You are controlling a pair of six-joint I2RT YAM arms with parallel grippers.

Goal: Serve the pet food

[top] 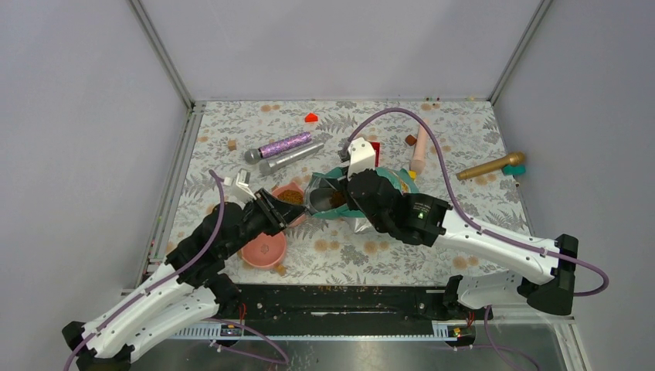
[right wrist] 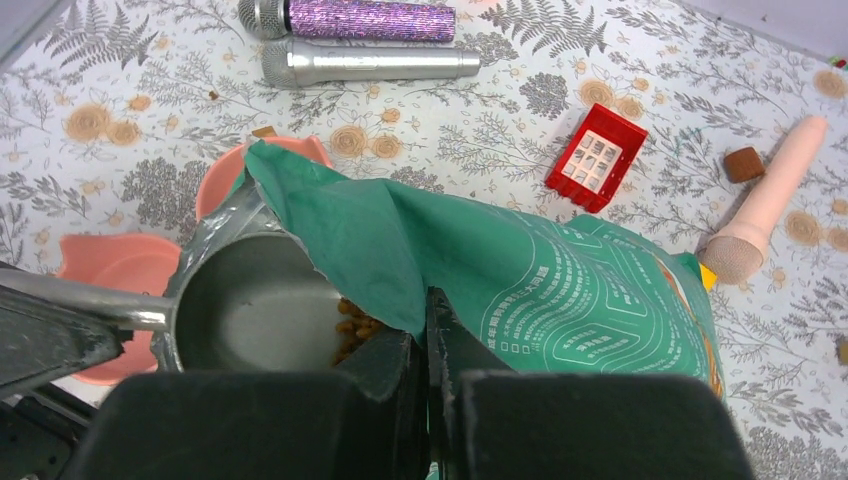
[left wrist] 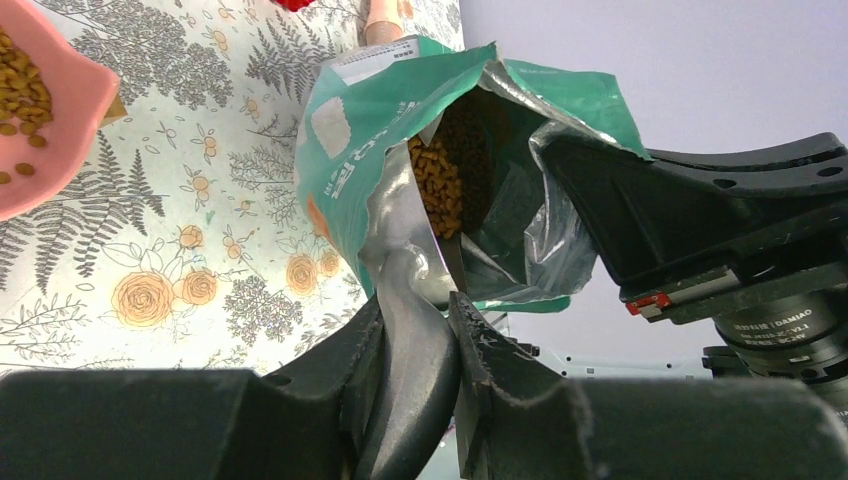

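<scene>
Pink bowl (top: 263, 249) sits toward the near edge, left side. Mid-table, my left gripper (left wrist: 418, 305) holds a silver scoop in the pouch (right wrist: 560, 280) mouth and my right gripper (right wrist: 425, 320) clamps its teal edge. Kibble (left wrist: 440, 185) inside. Purple microphone (top: 287, 144) toward far edge.

Your top camera looks steeply down from high behind the near edge, taking in the whole table (top: 347, 255). Your left wrist camera sits close and low, facing the pouch (left wrist: 360, 150) mouth. Your right wrist camera looks down over the same pouch, which all three views share.
</scene>
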